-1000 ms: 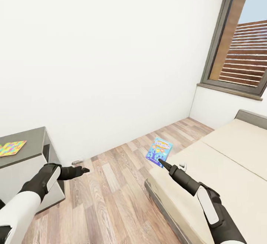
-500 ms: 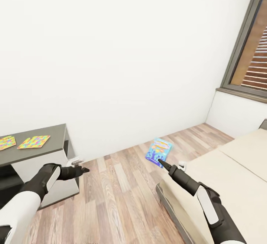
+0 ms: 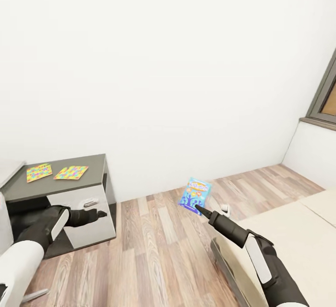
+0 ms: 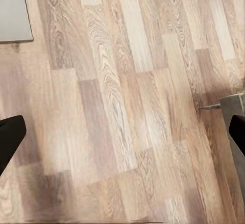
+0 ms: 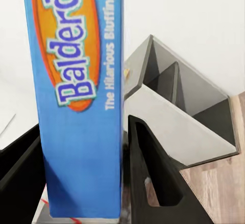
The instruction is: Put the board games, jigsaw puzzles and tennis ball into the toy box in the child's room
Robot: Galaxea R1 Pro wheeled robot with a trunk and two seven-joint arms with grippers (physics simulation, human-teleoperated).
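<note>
Left: two flat multicoloured jigsaw puzzles (image 3: 38, 172) (image 3: 71, 172) lie side by side on the dark grey cabinet counter (image 3: 93, 164). Left gripper (image 3: 99, 213) hangs over the wood plank floor (image 3: 154, 246), jaws parted, holding nothing. Right gripper (image 3: 198, 209), jaws clamped on the blue Balderdash board game (image 3: 195, 195), beside the beige bed (image 3: 298, 237).

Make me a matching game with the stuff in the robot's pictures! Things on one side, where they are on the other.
Things:
1. blue board game
2. two jigsaw puzzles
3. left gripper
4. bed

Places or states:
A. lying flat on the dark grey table
B. beige, beside the right arm
C. empty, above the wood floor
D. clamped in the right gripper

Pairs: 1-D, 2-A, 3-C, 4-B
</note>
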